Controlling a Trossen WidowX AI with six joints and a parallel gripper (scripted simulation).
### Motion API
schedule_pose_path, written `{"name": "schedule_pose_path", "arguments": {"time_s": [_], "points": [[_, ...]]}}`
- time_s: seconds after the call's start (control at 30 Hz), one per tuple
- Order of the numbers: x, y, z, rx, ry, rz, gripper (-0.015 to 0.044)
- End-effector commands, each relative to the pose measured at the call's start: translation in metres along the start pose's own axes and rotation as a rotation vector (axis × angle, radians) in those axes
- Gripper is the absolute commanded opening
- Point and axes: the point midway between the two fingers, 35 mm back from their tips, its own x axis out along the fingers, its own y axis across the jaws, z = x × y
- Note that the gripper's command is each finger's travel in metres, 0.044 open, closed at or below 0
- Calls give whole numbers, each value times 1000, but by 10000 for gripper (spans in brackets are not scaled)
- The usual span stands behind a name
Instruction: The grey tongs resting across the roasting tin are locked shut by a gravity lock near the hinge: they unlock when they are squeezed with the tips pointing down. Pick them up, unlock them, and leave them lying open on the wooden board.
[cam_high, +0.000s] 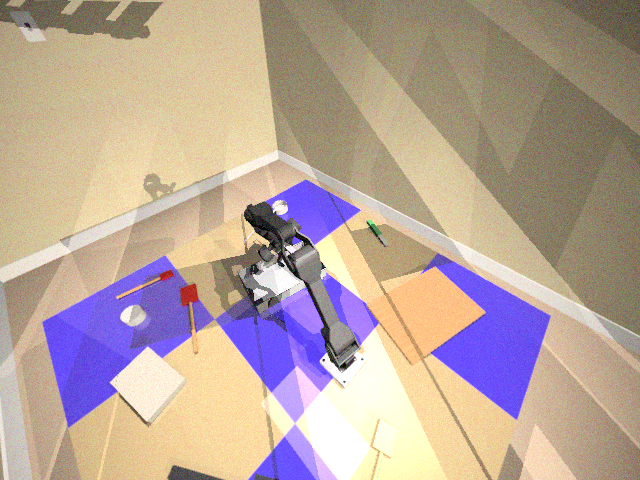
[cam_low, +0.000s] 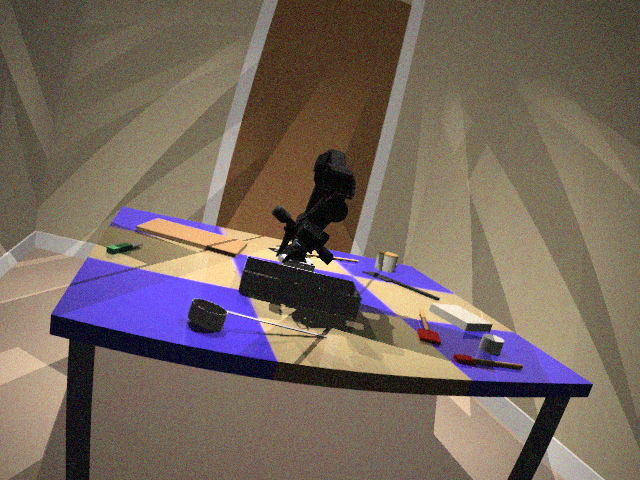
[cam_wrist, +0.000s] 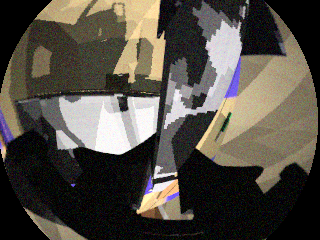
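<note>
My gripper (cam_wrist: 167, 135) is shut on the grey tongs (cam_wrist: 172, 130), which run up between the fingers in the wrist view. In the top and exterior views the gripper (cam_high: 267, 255) (cam_low: 294, 254) is over the roasting tin (cam_high: 279, 276) (cam_low: 297, 286) (cam_wrist: 90, 125), and the tongs are mostly hidden by the arm and gripper. I cannot tell whether the tongs touch the tin, which way their tips point, or how the lock stands. The wooden board (cam_high: 429, 315) (cam_low: 175, 232) lies flat, away from the tin, with nothing on it.
A pan with a thin handle (cam_low: 206, 315) stands near the tin. A green-handled knife (cam_high: 374, 227) (cam_low: 119, 248) lies beyond the board. Two red-headed spatulas, one of them here (cam_high: 189, 295), a white cup (cam_high: 133, 315) and a pale block (cam_high: 148, 382) are on the tin's other side.
</note>
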Motion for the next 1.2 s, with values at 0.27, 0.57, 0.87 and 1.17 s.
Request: {"name": "schedule_pose_path", "arguments": {"time_s": [0.27,0.57,0.87,1.17], "points": [[-10,-7,0,-6,-2,6,-150],[-5,-6,2,-11,18,232,-150],[-6,-7,7,-7,0,489,-150],[-7,-7,7,-6,-3,508,-150]]}}
